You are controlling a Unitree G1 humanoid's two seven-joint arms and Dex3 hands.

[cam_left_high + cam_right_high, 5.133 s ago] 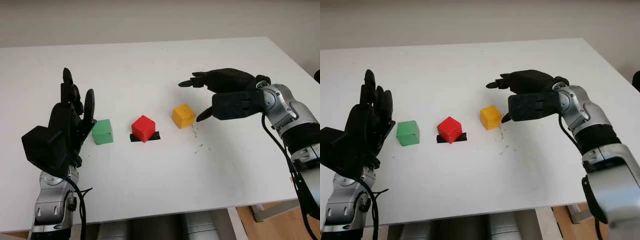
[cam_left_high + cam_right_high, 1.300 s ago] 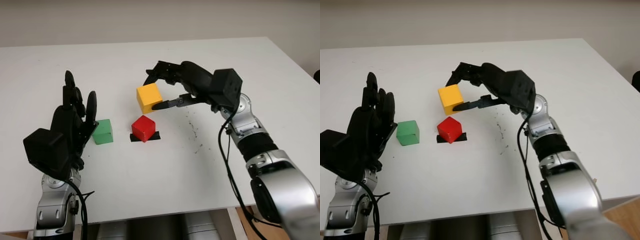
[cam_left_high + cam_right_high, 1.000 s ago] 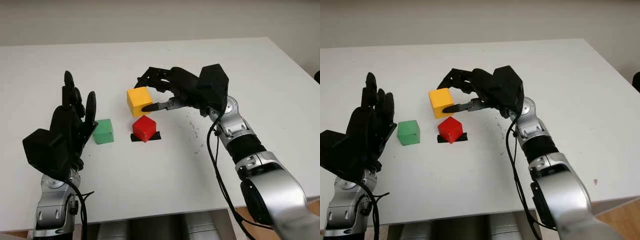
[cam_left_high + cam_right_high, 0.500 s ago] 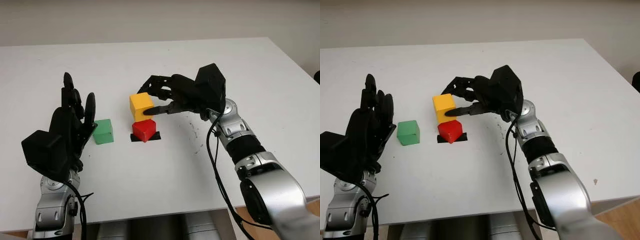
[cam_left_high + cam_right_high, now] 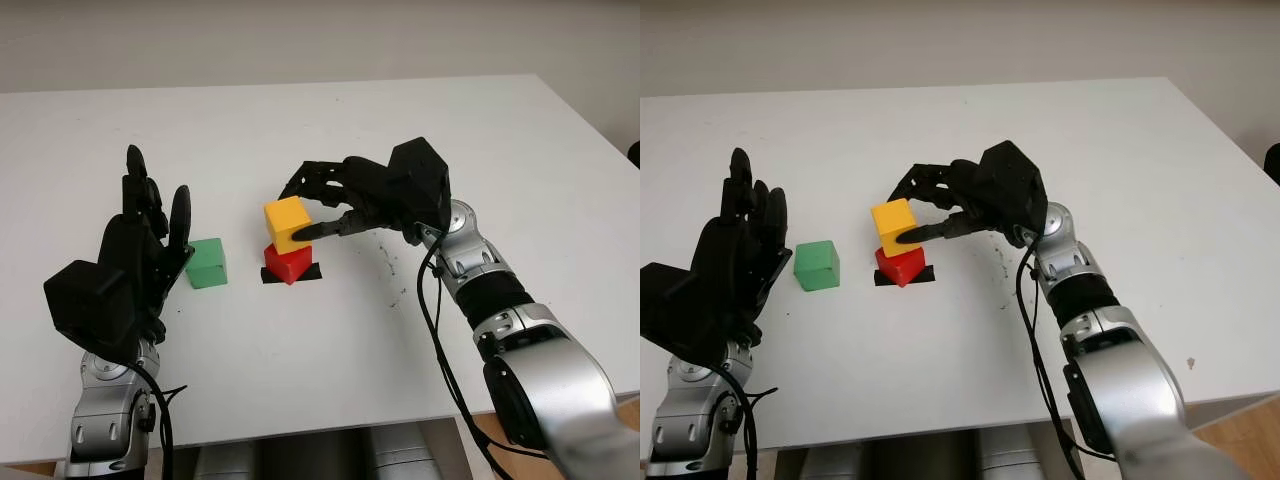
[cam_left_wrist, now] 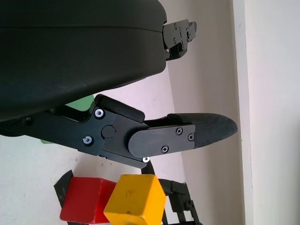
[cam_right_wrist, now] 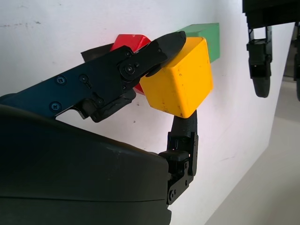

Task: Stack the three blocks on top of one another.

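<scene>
Right hand (image 5: 318,208) pinching yellow block (image 5: 287,223) by opposite side faces, setting it on red block (image 5: 289,262) at frame centre. Blocks looking light, rigid, smooth. Green block (image 5: 206,263) waiting at centre left beside open left hand (image 5: 135,265).

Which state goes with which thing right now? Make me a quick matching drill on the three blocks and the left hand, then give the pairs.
Things:
1. yellow block
2. red block
3. green block
4. left hand

States:
A. alone on the table, beside the left hand
B. open, raised at the table's left side
C. on the black tape mark, under another block
D. gripped by the right hand, on top of another block

Pairs: 1-D, 2-C, 3-A, 4-B
</scene>
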